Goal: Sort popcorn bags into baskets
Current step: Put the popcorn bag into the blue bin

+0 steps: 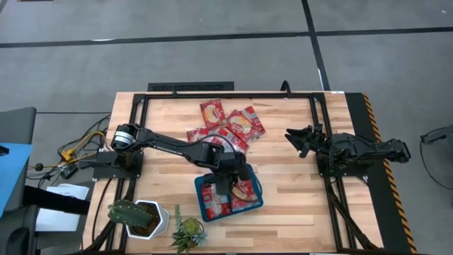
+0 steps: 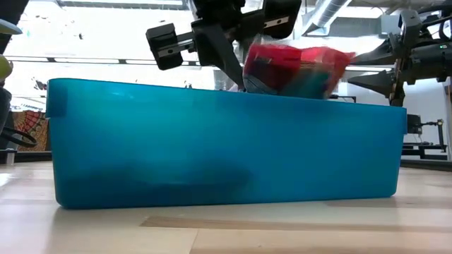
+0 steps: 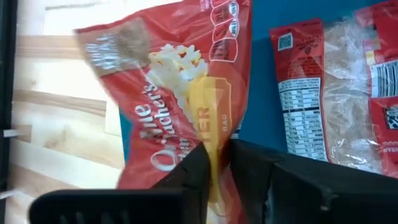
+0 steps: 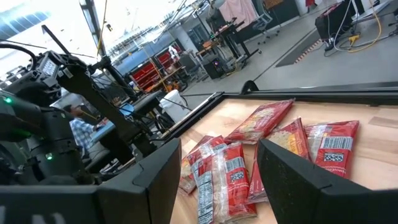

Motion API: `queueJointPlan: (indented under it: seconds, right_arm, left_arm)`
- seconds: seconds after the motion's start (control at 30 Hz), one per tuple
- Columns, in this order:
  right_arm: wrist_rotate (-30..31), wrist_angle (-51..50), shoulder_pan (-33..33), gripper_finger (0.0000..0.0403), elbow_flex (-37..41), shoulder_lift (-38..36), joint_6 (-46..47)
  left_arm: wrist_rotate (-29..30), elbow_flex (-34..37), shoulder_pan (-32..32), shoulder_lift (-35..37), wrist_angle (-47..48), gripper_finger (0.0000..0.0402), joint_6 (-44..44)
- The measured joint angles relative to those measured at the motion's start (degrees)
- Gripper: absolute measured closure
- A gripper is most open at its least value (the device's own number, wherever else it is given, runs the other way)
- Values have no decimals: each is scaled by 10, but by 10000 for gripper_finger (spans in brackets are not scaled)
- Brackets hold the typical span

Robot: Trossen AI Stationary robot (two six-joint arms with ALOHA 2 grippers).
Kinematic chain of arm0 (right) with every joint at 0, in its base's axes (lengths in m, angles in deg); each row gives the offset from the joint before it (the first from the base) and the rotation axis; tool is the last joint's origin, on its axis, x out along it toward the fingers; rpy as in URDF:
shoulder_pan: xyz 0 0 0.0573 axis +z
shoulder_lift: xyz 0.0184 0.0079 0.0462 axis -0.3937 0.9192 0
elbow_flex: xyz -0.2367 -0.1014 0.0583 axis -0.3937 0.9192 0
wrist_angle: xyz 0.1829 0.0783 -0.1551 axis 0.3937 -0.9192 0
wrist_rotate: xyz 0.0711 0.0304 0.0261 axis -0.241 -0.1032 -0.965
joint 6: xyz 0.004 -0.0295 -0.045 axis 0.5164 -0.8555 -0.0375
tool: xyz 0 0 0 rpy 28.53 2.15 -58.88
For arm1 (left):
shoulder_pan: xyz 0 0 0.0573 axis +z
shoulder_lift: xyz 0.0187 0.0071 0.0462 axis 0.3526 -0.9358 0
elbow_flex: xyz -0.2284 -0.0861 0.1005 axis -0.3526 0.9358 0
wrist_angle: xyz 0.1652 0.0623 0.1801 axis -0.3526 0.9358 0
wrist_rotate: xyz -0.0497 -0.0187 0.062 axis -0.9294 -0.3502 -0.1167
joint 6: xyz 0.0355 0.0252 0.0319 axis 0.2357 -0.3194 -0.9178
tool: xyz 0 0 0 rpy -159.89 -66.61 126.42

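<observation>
My left gripper (image 3: 219,168) reaches slanting down over the teal basket (image 1: 199,205) (image 2: 226,148) and is shut on a red popcorn bag (image 3: 180,93) (image 2: 296,70). That bag sticks up tilted above the basket's rim. Other bags (image 3: 305,87) (image 1: 228,204) lie flat inside the basket. A pile of several popcorn bags (image 1: 228,124) (image 4: 267,143) lies on the wooden table toward its far edge. My right gripper (image 1: 301,138) (image 4: 217,180) waits open at the table's right side, level, facing the pile and holding nothing. My left gripper pinches the popcorn bag between its two fingers (image 3: 193,168), on the yellow band (image 3: 217,134) near the end opposite the grey one. The fingers come slanting down from the table's left. The bag stands tilted; the basket wall hides its lower part.
A white pot with a cactus (image 1: 134,216) and a small succulent (image 1: 187,232) stand at the table's near left corner. A black frame rail (image 1: 226,94) borders the work area. Bare wood lies between the basket and my right arm (image 1: 361,150).
</observation>
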Motion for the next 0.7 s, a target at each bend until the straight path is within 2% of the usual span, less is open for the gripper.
queueJointPlan:
  seconds: [0.33,0.43,0.6,0.7]
  right_arm:
    - [0,0,0,168,0,0,-2]
    - [0,0,0,168,0,0,-3]
    - [0,0,0,168,0,0,-3]
    - [0,0,0,168,0,0,-3]
  left_arm:
    - [10,0,6,0,-16,261,-1]
    - [63,0,6,0,-22,242,19]
    - [170,-27,24,23,9,235,124]
    - [192,-62,57,50,39,238,212]
